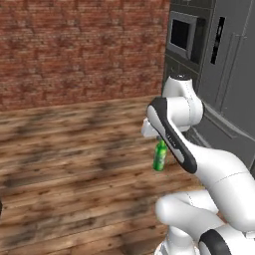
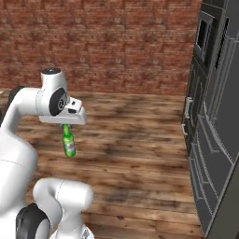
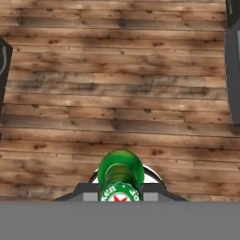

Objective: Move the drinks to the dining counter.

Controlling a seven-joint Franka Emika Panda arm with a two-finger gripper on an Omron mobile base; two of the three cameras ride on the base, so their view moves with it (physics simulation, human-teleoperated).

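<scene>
— Above the wooden floor (image 1: 74,164), what have you got?

— My pincer (image 2: 66,125) is clenched on the neck of the green bottle (image 2: 69,143). It hangs upright below my hand, clear of the floor, its base pointing down at the planks.

— Where does it show from the other side?

— From the left base camera the green bottle (image 1: 160,156) sits just left of my forearm, partly tucked behind the black stripe on the arm. My pincer there is mostly hidden by the arm, so I can't make out the fingers from that side.

— And looking down along the hand?

— I see the green bottle (image 3: 121,176) end-on, right at the bottom middle, its rounded shoulder and a label with white letters and a red star. The wooden floor spreads out beneath it, brown planks with darker patches.

— What is around you?

— A red brick wall (image 1: 79,50) runs across the back. To my right stands a tall dark grey block of cabinets (image 2: 214,140) with a built-in oven (image 1: 184,37) near the top, well apart from the bottle.

— Is the bottle touching anything besides you?

— No, as far as I can see it hangs free, gripped at the top. The floor is below it, and it has cabinets to one side and the brick wall beyond.
</scene>
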